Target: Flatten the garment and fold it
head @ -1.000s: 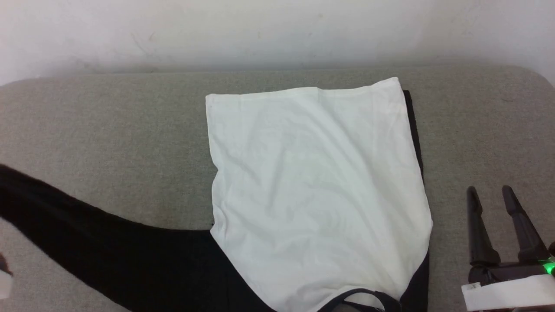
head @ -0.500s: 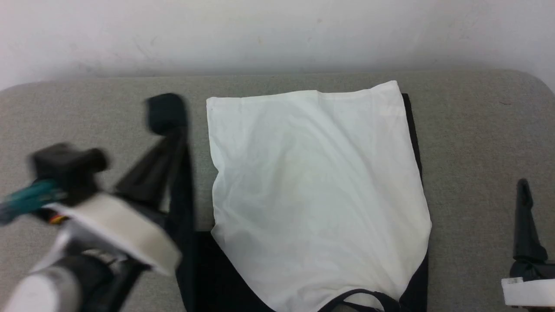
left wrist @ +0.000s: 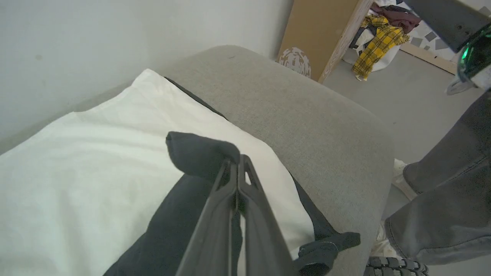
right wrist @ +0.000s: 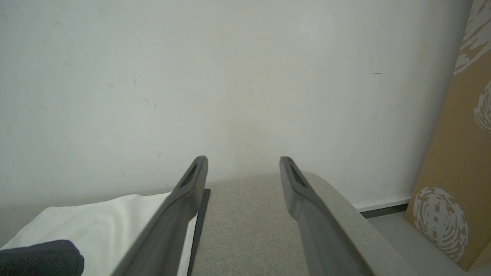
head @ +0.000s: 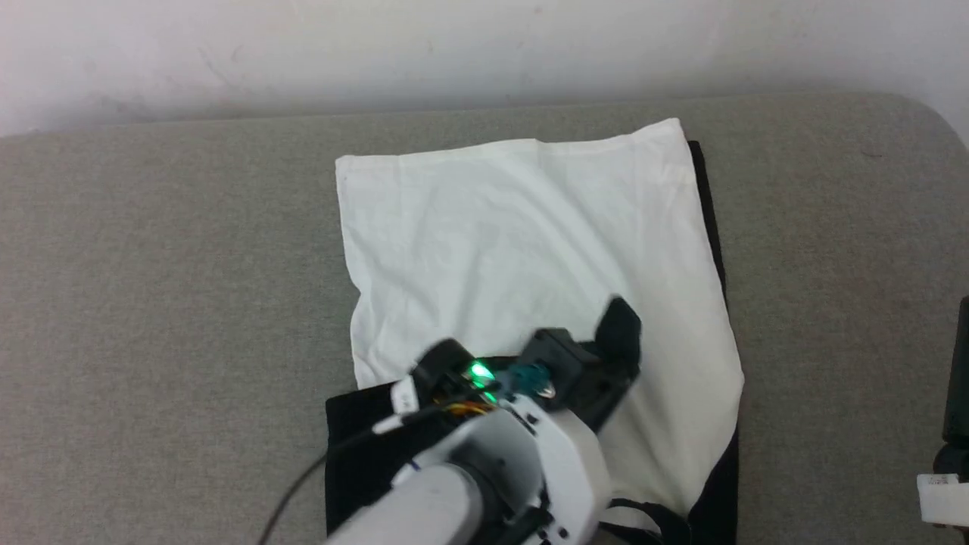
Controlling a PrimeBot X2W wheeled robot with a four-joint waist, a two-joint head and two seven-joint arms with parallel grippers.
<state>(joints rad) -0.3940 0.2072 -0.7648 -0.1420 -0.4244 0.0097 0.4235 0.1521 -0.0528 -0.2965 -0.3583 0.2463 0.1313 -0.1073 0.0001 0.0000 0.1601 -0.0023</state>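
Observation:
The garment (head: 492,227) lies on the grey padded table (head: 151,303), its cream-white body spread flat with black showing along the right edge and at the near end. My left gripper (head: 602,363) hovers over the lower middle of the white body. It is shut on the black sleeve (left wrist: 191,153), and the cuff sticks out past the fingertips. In the left wrist view the left gripper (left wrist: 238,163) has its fingers pressed together on the black cloth. My right gripper (right wrist: 241,163) stands open and empty off the garment's right side, at the right edge in the head view (head: 955,378).
A pale wall (head: 484,45) runs behind the table. The left wrist view shows a person's leg in grey trousers (left wrist: 448,191) beside the table's rounded end. Beyond it are a brown board (left wrist: 318,30) and a pile of clothes (left wrist: 379,38) on the floor.
My left arm has swung in from the left, carrying the black sleeve up and across onto the white body. The right gripper has slid toward the right edge. The camera shifted slightly.

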